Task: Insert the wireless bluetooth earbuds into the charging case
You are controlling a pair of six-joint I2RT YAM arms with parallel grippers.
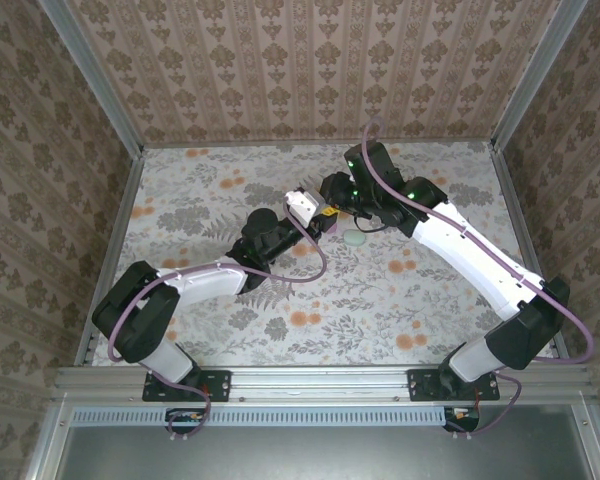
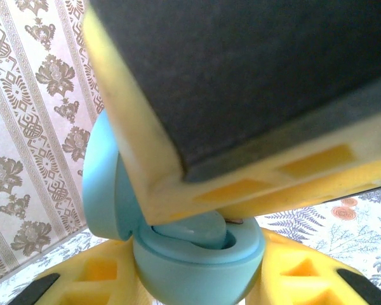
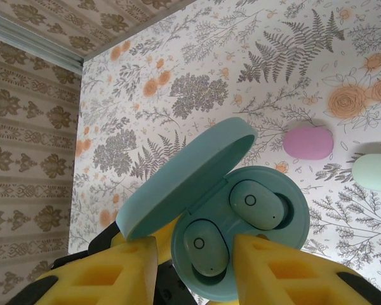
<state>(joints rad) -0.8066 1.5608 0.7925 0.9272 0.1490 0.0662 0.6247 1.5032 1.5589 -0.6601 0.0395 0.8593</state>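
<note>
The teal charging case [image 3: 300,219] is clamped between my left gripper's [image 2: 200,283] yellow fingers [image 2: 305,270], with its lid [image 3: 184,178] swung open to the left. Two pale mint earbuds lie in its wells, one at upper right [image 3: 257,203] and one at lower left [image 3: 204,246]. My right gripper [image 3: 193,244] hovers just over the case, open, its fingertips standing either side of the lower-left earbud without pinching it. In the left wrist view its big yellow finger [image 2: 241,95] hangs right above the case [image 2: 197,267] and one seated earbud [image 2: 190,232]. Both grippers meet mid-table [image 1: 325,215].
A pink oval case [image 3: 308,142] and a mint oval case [image 3: 374,173] lie shut on the floral tablecloth to the right of the held case; the mint one [image 1: 356,237] also lies just beside the grippers. Patterned walls enclose the table on three sides.
</note>
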